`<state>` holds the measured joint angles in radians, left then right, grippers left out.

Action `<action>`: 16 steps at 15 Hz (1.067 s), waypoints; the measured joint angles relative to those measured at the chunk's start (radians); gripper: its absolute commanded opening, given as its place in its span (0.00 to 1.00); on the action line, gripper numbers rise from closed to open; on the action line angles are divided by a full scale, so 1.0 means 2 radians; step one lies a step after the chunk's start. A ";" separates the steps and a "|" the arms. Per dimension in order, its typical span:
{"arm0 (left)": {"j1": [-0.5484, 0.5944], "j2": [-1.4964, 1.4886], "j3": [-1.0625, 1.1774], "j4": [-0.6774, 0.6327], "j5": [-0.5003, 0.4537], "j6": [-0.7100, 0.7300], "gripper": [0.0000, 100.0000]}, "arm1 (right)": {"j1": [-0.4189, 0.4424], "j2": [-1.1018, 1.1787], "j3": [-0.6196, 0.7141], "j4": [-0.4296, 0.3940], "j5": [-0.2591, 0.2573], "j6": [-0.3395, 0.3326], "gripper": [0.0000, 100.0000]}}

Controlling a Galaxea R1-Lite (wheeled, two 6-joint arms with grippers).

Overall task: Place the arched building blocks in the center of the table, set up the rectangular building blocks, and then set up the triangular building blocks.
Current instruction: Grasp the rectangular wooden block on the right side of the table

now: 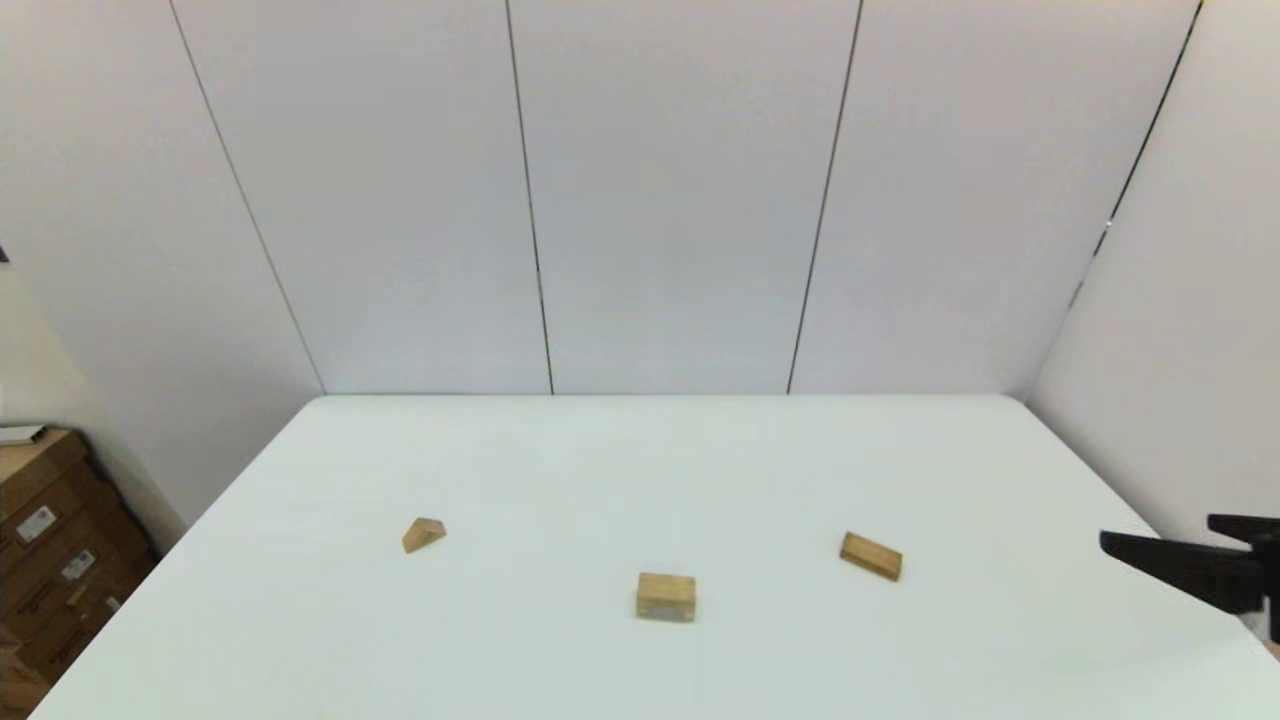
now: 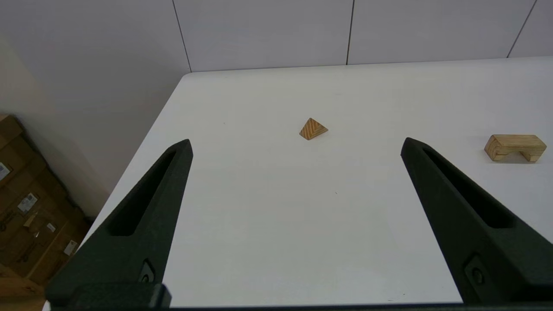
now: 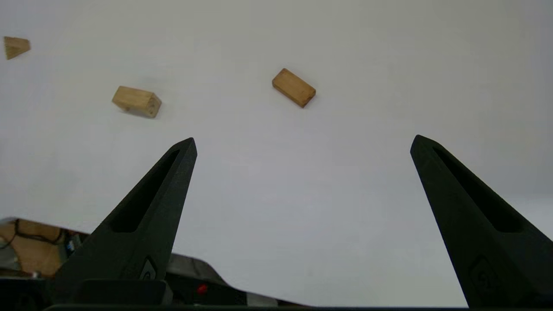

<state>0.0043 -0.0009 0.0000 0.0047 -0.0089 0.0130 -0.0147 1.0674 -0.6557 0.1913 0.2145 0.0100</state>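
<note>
A white table [image 1: 620,470] with rounded corners fills the lower part of the head view. Behind its far edge stands a pale wall [image 1: 670,190] of flat panels, split by 4 thin dark vertical seams. A second pale wall [image 1: 1180,330] runs along the table's right side and meets the back wall at the table's far right corner. Left of the table, lower than its top, brown cardboard boxes [image 1: 50,560] with small white labels are stacked. Light on the table is even and soft.
</note>
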 measured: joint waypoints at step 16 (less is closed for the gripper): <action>0.000 0.000 0.000 0.000 0.000 0.000 1.00 | 0.023 0.328 -0.143 -0.011 0.001 -0.016 1.00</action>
<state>0.0043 -0.0009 0.0000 0.0047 -0.0089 0.0134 0.0313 1.7236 -0.9423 0.1698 0.2160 -0.0215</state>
